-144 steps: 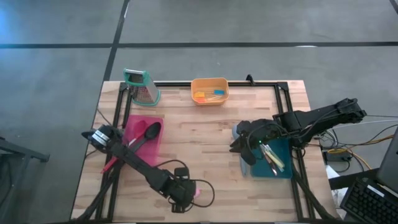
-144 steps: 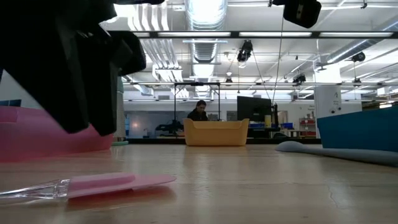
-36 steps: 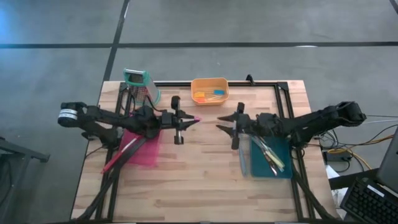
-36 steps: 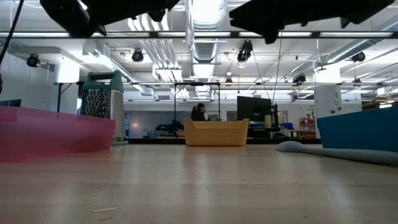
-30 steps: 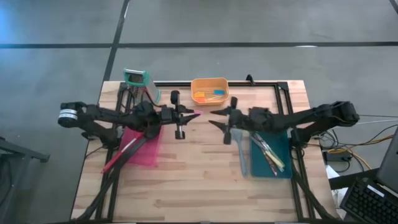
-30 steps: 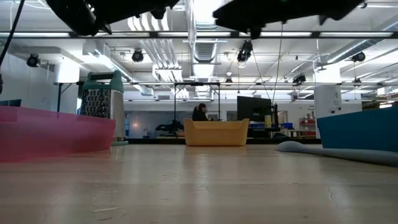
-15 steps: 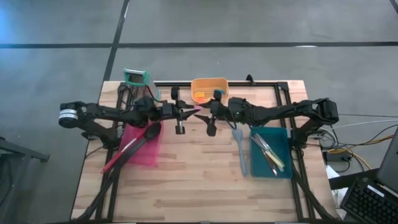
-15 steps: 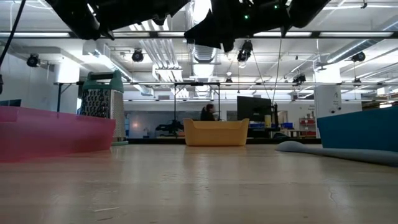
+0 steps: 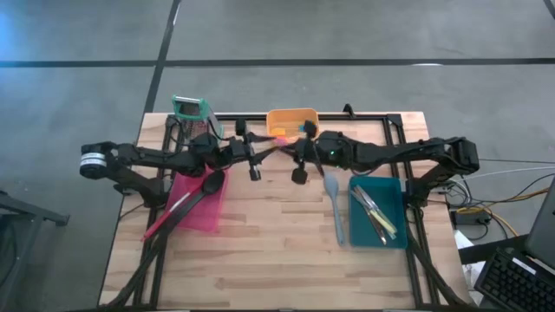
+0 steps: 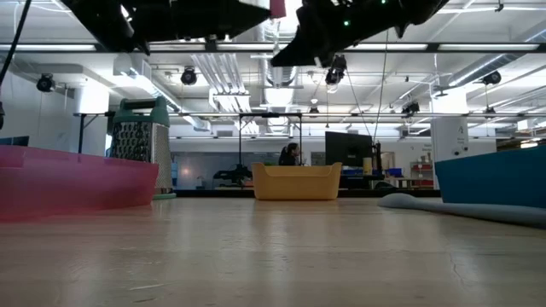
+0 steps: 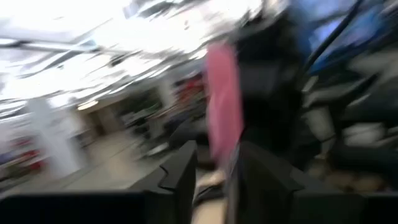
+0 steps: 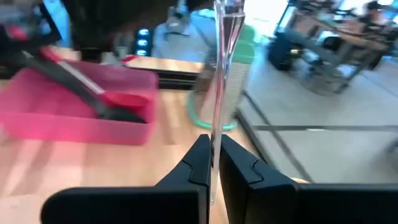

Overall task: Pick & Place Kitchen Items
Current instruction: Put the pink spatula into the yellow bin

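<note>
The right pincer (image 9: pixel 290 149) is clamped shut on the clear handle of a small pink tool (image 12: pixel 219 93), which the right wrist view shows pinched between its two dark fingers (image 12: pixel 199 163). The left pincer (image 9: pixel 264 154) meets it above the middle of the desk (image 9: pixel 277 251), toward 12 o'clock; its jaws stand partly apart around the pink blade of the same tool (image 11: pixel 222 106), and whether they touch it cannot be told. In the low view both arms hang high above the desk, the pink tip (image 10: pixel 277 8) showing between them.

At 9 o'clock lies one pink tray (image 9: pixel 214 217) holding two long spoons: one black spoon (image 9: pixel 208 183) and one red spoon (image 9: pixel 165 218), whose handle juts past the tray's edge. At 3 o'clock sits one teal tray (image 9: pixel 395 217) holding slim metal cutlery (image 9: pixel 375 212), a few pieces that cannot be counted exactly. One pale-blue spoon (image 9: pixel 335 208) lies on the bare wood just beside that tray. At 12 o'clock stands one orange tub (image 9: pixel 286 115), partly hidden by the arms, and at 11 o'clock one green-topped metal grater (image 9: pixel 189 111). A person (image 10: pixel 290 154) shows far behind the tub in the low view.
</note>
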Robot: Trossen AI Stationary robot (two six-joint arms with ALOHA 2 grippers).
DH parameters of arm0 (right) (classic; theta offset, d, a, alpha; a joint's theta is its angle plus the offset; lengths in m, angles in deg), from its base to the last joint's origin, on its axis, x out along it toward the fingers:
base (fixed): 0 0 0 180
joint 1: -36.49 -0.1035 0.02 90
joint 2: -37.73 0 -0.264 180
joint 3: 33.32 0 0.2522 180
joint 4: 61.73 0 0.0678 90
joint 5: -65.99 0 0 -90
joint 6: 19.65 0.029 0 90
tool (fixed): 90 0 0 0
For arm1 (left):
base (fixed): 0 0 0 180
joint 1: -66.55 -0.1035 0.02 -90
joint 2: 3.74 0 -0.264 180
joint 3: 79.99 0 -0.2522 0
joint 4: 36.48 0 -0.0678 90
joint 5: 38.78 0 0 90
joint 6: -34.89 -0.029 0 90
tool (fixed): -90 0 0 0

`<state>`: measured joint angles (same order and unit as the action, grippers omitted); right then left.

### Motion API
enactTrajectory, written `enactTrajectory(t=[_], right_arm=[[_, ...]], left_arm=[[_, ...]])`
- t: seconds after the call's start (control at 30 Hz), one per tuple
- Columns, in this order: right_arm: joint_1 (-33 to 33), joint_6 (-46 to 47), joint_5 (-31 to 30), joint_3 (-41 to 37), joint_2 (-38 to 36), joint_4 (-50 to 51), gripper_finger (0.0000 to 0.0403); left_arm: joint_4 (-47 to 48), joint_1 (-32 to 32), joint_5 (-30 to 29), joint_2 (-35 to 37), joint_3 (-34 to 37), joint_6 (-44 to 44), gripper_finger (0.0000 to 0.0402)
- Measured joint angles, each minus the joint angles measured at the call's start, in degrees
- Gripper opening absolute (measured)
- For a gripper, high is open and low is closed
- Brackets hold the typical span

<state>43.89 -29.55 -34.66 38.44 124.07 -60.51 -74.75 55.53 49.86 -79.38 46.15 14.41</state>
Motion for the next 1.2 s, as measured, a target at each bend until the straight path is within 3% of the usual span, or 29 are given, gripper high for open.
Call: enactTrajectory(t=[0.17, 0.23, 0.4, 0.67, 1.2], right_arm=[[1.5, -0.8, -6.1, 1.1, -5.9, 10.8, 0.0010], [3.6, -0.9, -7.5, 2.4, -7.1, 16.2, 0.0009], [11.0, -0.8, -7.6, 8.1, -5.2, 27.6, 0.0009], [20.4, -3.9, -1.5, 21.0, 8.5, 42.2, 0.0008], [24.2, -5.5, -0.7, 46.1, 34.7, 65.0, 0.0009]], left_arm=[[8.1, 0.1, -15.9, 3.2, 0.0, -3.7, 0.0167], [10.3, 0.2, -18.3, 4.6, 0.0, -3.3, 0.0174], [13.7, 0.8, -17.4, 7.4, 0.0, 1.5, 0.0176], [16.9, 1.8, -17.3, 9.1, 0.0, 5.2, 0.0176], [18.3, 2.6, -17.3, 9.3, 0.0, 5.7, 0.0176]])
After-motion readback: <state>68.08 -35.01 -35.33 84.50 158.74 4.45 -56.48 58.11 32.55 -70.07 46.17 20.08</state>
